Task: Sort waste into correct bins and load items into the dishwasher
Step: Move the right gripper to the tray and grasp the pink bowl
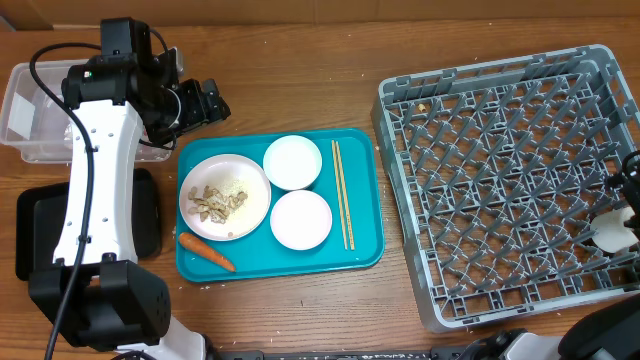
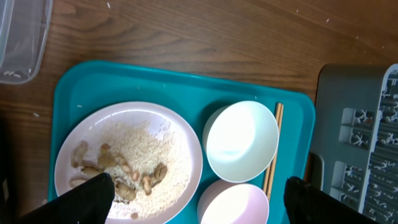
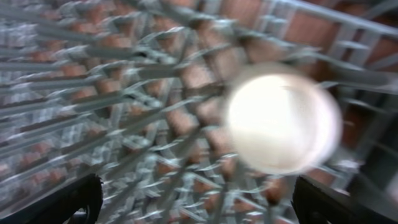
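Note:
The white plate (image 1: 225,197) on the teal tray holds rice bits and nut-shell scraps (image 2: 124,168). Two white bowls (image 1: 292,162) (image 1: 300,219), the chopsticks (image 1: 342,195) and an orange carrot (image 1: 207,252) are on the same tray. My left gripper (image 1: 205,100) hangs open and empty above the tray's far left corner; in the left wrist view (image 2: 199,199) its fingers are spread wide over plate and bowls. The white cup (image 1: 615,232) lies in the grey dish rack (image 1: 480,120) at its right edge. My right gripper (image 3: 199,199) is open above the rack, with the blurred cup (image 3: 283,118) ahead of it. No wrappers show.
The clear tub (image 1: 20,120) stands at the far left and the black tray (image 1: 30,230) in front of it, both partly hidden by my left arm. The teal tray (image 1: 360,250) sits between them and the rack. Crumbs lie on the wooden table.

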`<move>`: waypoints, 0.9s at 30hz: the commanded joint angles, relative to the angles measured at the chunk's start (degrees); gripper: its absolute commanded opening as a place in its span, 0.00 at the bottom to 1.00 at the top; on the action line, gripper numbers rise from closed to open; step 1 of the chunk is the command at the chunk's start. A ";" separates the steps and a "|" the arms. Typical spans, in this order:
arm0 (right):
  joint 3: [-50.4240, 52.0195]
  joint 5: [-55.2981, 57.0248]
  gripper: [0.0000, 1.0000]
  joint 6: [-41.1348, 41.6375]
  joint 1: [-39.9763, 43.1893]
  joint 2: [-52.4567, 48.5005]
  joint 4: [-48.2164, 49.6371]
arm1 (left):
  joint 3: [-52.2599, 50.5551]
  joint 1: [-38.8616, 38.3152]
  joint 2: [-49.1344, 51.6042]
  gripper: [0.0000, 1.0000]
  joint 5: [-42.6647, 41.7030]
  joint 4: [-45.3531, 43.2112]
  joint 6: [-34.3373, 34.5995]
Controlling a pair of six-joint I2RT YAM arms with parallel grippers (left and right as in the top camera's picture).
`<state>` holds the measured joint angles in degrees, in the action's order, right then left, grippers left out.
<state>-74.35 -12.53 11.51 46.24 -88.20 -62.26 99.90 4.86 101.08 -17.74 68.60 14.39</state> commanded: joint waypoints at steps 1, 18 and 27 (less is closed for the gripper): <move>-2.97 -16.00 0.91 -3.87 -0.87 0.00 0.94 | 0.33 -0.39 -1.14 0.89 0.42 1.92 -0.92; -17.35 -5.55 0.92 -5.99 -55.54 -2.93 5.51 | 0.31 -0.39 -1.11 0.89 11.15 13.27 1.09; -17.16 -3.34 0.82 -5.75 -75.36 -16.00 1.49 | -0.85 -0.37 -1.11 0.90 11.15 13.27 1.07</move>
<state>-90.70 -17.54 5.96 -24.99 -99.88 -59.37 99.68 4.86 101.08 -7.64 81.69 14.85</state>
